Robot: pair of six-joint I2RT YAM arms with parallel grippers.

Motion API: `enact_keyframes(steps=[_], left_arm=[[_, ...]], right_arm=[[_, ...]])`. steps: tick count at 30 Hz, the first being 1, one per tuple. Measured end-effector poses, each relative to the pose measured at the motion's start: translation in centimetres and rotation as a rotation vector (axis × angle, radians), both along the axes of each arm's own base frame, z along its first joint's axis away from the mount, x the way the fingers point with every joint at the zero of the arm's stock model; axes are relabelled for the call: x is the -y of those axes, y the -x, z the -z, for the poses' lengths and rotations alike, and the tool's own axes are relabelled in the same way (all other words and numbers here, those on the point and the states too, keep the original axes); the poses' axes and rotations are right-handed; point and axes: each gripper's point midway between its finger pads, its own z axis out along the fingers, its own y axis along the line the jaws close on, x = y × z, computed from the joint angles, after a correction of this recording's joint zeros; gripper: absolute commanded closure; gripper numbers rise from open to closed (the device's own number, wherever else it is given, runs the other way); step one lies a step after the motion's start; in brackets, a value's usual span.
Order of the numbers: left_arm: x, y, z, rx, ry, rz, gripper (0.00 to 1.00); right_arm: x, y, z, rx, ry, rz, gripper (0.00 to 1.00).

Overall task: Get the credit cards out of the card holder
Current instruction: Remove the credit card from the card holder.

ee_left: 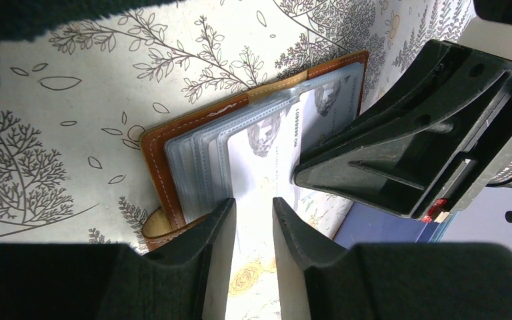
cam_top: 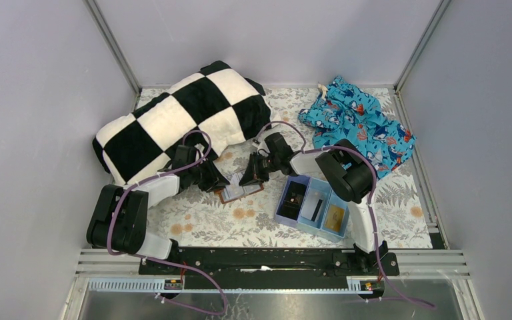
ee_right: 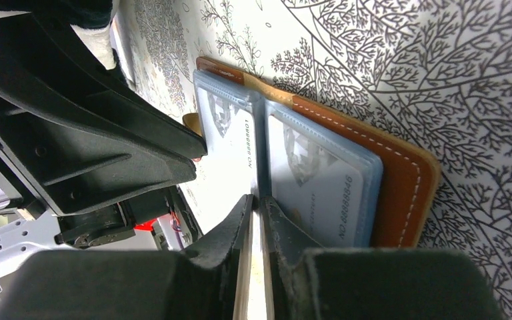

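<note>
The card holder (cam_top: 240, 193) is laid open on the floral surface (cam_top: 227, 225), between the two claws. The left claw (ee_left: 253, 203) is held apart over one of its edges. The right claw (ee_right: 258, 199) is pinched on a thin pale edge (ee_right: 259, 280) at the fold; whether this is card or sleeve cannot be told.

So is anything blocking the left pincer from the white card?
Nothing visible does. The white card in the card holder lies straight ahead of the open left pincer; the right pincer sits aside.
</note>
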Motion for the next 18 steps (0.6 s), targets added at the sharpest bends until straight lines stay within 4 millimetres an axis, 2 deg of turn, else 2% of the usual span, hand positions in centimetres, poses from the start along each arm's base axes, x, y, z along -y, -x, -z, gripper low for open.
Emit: enact_keyframes(steps=[3,5,18], left_arm=[[0.01,0.01,0.01,-0.001,0.001,0.000,0.67],[0.01,0.02,0.04,-0.002,0.001,0.000,0.67],[-0.10,0.00,0.10,-0.009,0.012,-0.001,0.67]], right_arm=[[-0.02,0.01,-0.02,-0.002,-0.003,0.002,0.88],[-0.06,0.01,-0.09,-0.004,-0.006,0.003,1.00],[0.23,-0.17,-0.06,0.009,0.005,0.012,1.00]])
